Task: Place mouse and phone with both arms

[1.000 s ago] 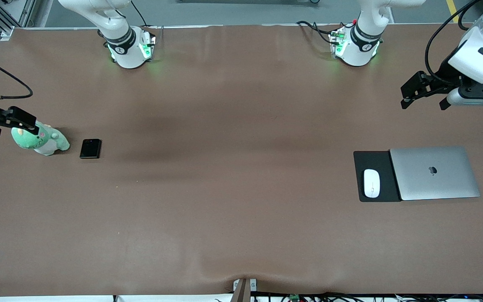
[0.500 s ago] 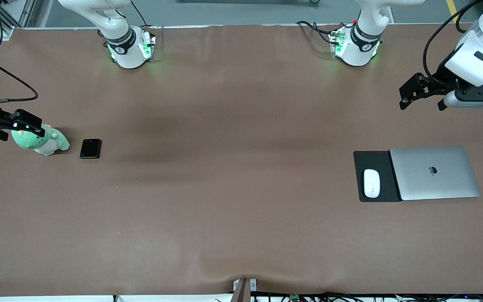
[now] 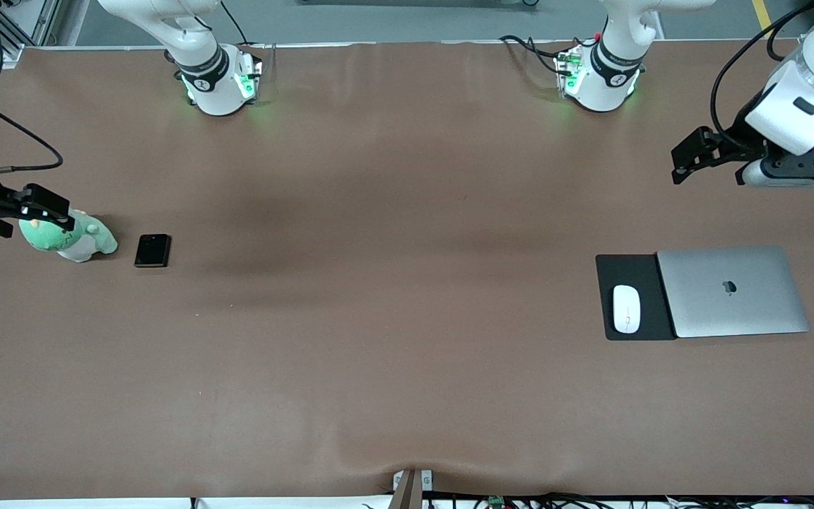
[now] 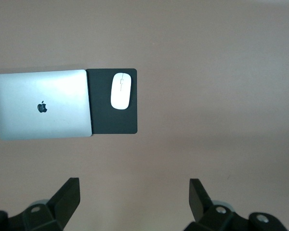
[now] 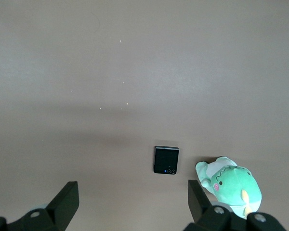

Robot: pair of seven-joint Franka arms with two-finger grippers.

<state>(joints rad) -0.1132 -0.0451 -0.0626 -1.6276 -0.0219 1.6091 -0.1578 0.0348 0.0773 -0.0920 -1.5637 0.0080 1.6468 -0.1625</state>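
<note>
Both arms hang high at the table's ends, each over its own target. The left pincer (image 3: pixel 709 154), spread wide and empty, looks down on the mouse (image 3: pixel 626 308) resting on a black pad (image 3: pixel 608 272) beside a closed laptop (image 3: pixel 732 291). The right pincer (image 5: pixel 131 192), equally wide, overlooks the phone (image 3: pixel 152 250) lying flat beside a green plush toy (image 3: pixel 71 237).
</note>
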